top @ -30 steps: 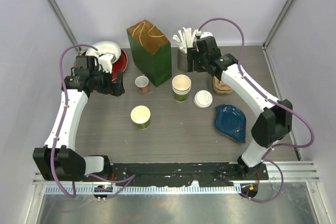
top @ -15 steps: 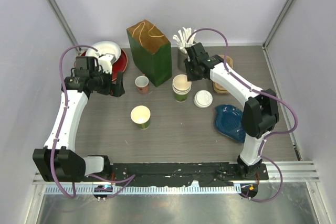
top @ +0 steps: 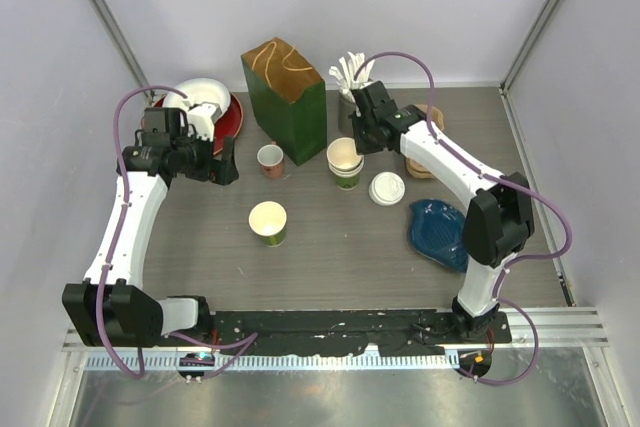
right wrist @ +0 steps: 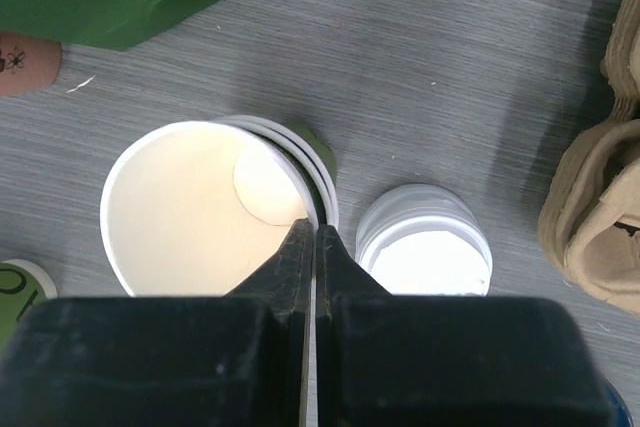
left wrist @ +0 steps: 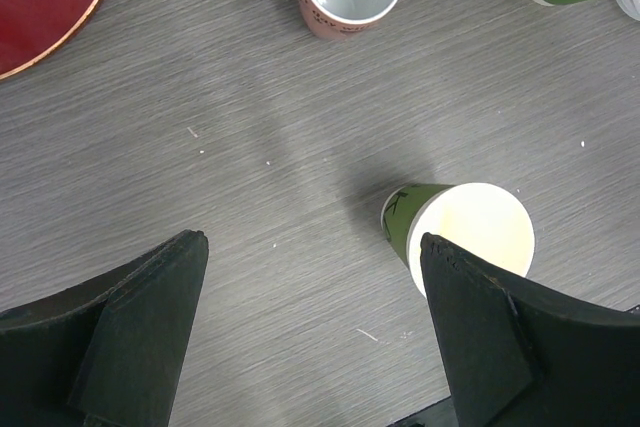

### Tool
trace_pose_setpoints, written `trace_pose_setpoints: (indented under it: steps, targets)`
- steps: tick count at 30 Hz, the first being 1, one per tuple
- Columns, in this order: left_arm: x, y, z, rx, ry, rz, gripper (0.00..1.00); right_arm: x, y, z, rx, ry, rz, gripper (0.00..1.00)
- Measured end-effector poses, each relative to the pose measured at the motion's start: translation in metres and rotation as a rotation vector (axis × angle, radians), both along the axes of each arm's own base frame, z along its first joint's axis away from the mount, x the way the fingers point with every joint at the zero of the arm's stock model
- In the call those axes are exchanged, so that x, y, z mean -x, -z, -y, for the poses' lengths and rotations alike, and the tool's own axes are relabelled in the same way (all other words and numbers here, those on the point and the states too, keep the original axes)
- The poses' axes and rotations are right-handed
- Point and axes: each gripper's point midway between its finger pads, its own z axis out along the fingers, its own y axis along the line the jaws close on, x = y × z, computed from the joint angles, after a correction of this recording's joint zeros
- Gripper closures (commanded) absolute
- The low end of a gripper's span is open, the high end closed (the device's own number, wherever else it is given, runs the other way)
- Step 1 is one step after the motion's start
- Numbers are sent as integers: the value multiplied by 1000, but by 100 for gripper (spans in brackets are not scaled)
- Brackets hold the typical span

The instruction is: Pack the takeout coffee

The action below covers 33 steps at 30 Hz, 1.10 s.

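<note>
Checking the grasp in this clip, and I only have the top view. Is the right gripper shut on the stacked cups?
Observer: The right wrist view shows the right gripper shut on the rim of the top cup, one finger inside, one outside.
Operator: And the left gripper?
Observer: Its wrist view shows the left gripper wide open with nothing between the fingers; the single cup stands upright and empty on the table.

Your overhead camera looks down from high behind the near edge over the whole grey wood-grain table (top: 330, 267). Your left wrist camera shares the lone cream-lined green paper cup (left wrist: 470, 237) with it. Your right wrist camera, very close, shares the stacked green paper cups (right wrist: 180, 207).
</note>
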Motion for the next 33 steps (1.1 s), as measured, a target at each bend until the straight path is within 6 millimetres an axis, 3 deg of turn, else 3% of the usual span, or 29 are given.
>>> trace_pose_setpoints:
  steps: [7,16,21,24,26,28,30,33]
  targets:
    - [2,0,3,11,17,-6,9,3,-18,-4,-33,-15,30,99]
    - [7,0,4,10,37,-11,9,1,-70,-15,-118,-50,111,99]
    - [9,1,7,22,50,-20,8,7,-136,-22,-206,-113,233,99]
    - [11,1,8,26,54,-27,8,28,-174,-29,-265,-201,310,99]
    - [12,1,8,27,55,-29,9,54,-191,-42,-282,-302,357,99]
    - [12,1,9,30,57,-30,9,87,-188,-63,-269,-429,356,99]
    - [12,1,9,31,58,-30,9,113,-167,-81,-239,-534,308,99]
    - [12,1,9,32,58,-31,9,134,-107,-91,-167,-607,173,99]
